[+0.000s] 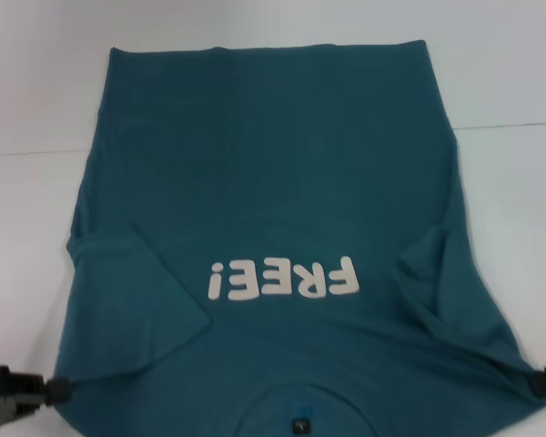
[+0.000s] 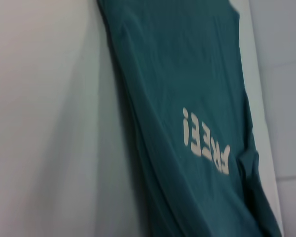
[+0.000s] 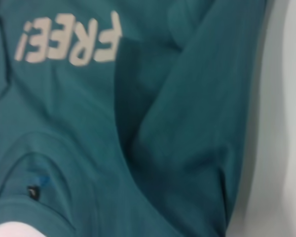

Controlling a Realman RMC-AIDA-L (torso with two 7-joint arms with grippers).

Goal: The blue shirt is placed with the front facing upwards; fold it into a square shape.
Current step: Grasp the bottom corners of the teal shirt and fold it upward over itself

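The blue shirt [image 1: 273, 164] lies front up on the white table [image 1: 36, 91], collar toward me and hem far away. Its white "FREE!" print [image 1: 284, 279] sits mid-chest, and a small dark label [image 1: 300, 425] shows at the neck. Both sleeves are folded inward over the body. My left gripper [image 1: 59, 390] is at the shirt's near left shoulder corner, touching the cloth edge. At the near right shoulder corner is my right gripper [image 1: 544, 381]. The left wrist view shows the shirt [image 2: 187, 74] lengthwise, and the right wrist view shows the shirt [image 3: 187, 123] with its folded sleeve and the label [image 3: 34, 191].
Bare white table [image 2: 39, 123] lies along the shirt's left side, and a strip of table [image 3: 281, 123] runs along its right side. A seam in the tabletop [image 1: 510, 124] crosses under the shirt nearer the hem.
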